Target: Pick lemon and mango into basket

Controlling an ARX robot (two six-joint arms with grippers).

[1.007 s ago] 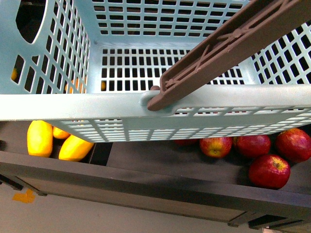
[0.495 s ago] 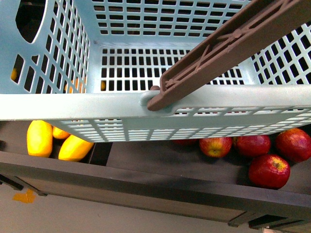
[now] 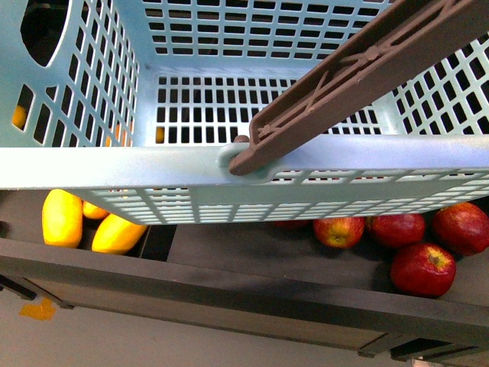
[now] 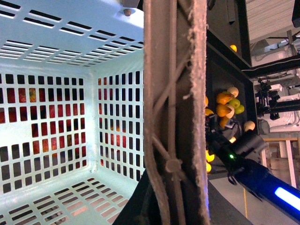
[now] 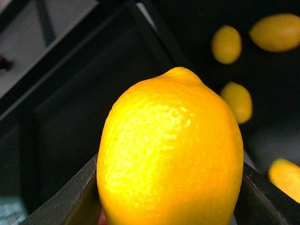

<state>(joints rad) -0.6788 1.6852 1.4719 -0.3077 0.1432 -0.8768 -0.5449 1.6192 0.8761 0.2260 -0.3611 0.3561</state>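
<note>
The light teal basket (image 3: 191,164) fills the upper part of the front view, hanging above the dark shelf. Its brown handle (image 3: 359,73) slants across the top right. In the left wrist view that handle (image 4: 173,117) runs straight up the middle, and my left gripper (image 4: 161,208) is shut on it at its lower end. The visible part of the basket's slotted floor (image 4: 56,201) is bare. My right gripper (image 5: 168,208) is shut on the lemon (image 5: 171,150), its dark fingers (image 5: 70,201) on either side. Two long yellow mangoes (image 3: 63,218) (image 3: 117,233) lie under the basket's left corner.
Several red apples (image 3: 422,269) lie on the shelf below the basket at the right. The shelf's dark front edge (image 3: 229,294) runs across below. More yellow fruits (image 5: 226,44) lie on the dark surface beyond the lemon. My right arm (image 4: 262,178) reaches beside the basket towards mixed fruit (image 4: 229,101).
The basket has edged very slightly to the left in the front view. Nothing else has visibly moved.
</note>
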